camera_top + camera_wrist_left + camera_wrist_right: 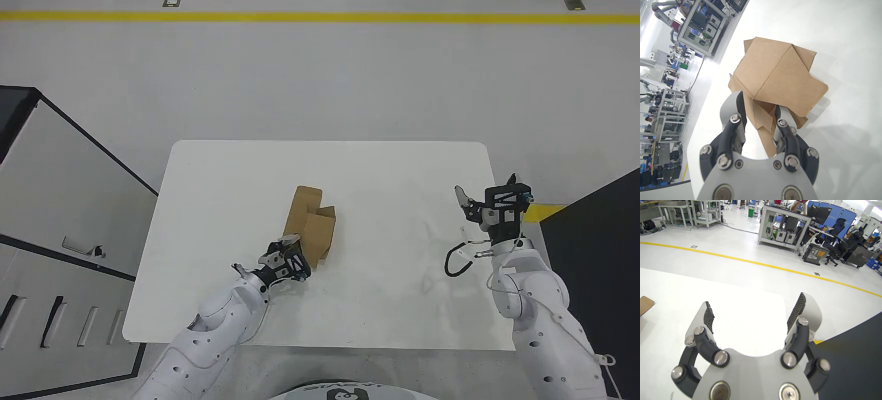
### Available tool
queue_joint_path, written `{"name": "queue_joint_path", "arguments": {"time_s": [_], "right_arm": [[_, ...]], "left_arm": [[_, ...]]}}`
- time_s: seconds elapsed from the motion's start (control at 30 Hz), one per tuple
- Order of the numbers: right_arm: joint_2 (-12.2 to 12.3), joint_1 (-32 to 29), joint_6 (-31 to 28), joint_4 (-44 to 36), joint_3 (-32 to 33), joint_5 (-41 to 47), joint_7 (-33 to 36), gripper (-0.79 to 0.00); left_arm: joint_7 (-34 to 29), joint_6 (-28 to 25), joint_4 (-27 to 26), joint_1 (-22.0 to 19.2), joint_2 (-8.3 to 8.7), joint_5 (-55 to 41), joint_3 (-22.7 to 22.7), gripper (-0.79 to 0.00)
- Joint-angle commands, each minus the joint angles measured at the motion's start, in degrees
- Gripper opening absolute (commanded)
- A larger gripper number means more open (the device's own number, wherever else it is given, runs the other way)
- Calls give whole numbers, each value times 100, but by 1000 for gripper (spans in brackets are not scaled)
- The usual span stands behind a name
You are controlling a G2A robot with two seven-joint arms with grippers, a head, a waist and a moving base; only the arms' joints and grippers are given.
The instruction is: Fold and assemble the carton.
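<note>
A brown cardboard carton (312,225), partly folded with loose flaps, lies near the middle of the white table (400,170). My left gripper (290,260) is at the carton's near corner. In the left wrist view the carton (780,75) has its top panel raised, and my left gripper (760,109) is closing on the lower side flaps, one finger outside and one tucked under the top panel. My right gripper (487,193) stays over the table's right edge, far from the carton. It stands open (755,306) with nothing between its fingers. A corner of the carton (644,305) shows off to its side.
A grey cabinet (50,190) stands against the table's left side. A dark panel (600,240) is just past the right edge. A yellow floor line (320,16) runs beyond the far edge. Bare table surrounds the carton.
</note>
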Motion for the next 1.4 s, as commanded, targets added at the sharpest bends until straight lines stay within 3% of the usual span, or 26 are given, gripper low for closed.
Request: {"name": "queue_joint_path", "arguments": {"time_s": [0.0, 0.17, 0.2, 0.27, 0.3, 0.6, 1.0, 1.37], "right_arm": [[0, 0, 0, 0, 0, 0, 0, 0], [0, 0, 0, 0, 0, 0, 0, 0], [0, 0, 0, 0, 0, 0, 0, 0], [0, 0, 0, 0, 0, 0, 0, 0], [0, 0, 0, 0, 0, 0, 0, 0], [0, 0, 0, 0, 0, 0, 0, 0], [0, 0, 0, 0, 0, 0, 0, 0], [0, 0, 0, 0, 0, 0, 0, 0]], "left_arm": [[-20, 16, 32, -22, -10, -39, 21, -459], [-64, 59, 92, -62, -35, -222, 40, -542], [-70, 74, 104, -68, -38, -242, 38, -591], [-83, 96, 125, -82, -41, -271, 28, -763], [-79, 109, 126, -83, -43, -287, 26, -785], [102, 219, -144, 30, -7, -274, -137, -785], [539, -844, -1834, 630, 238, 124, -802, -785], [536, -796, -1783, 612, 234, 68, -792, -785]]}}
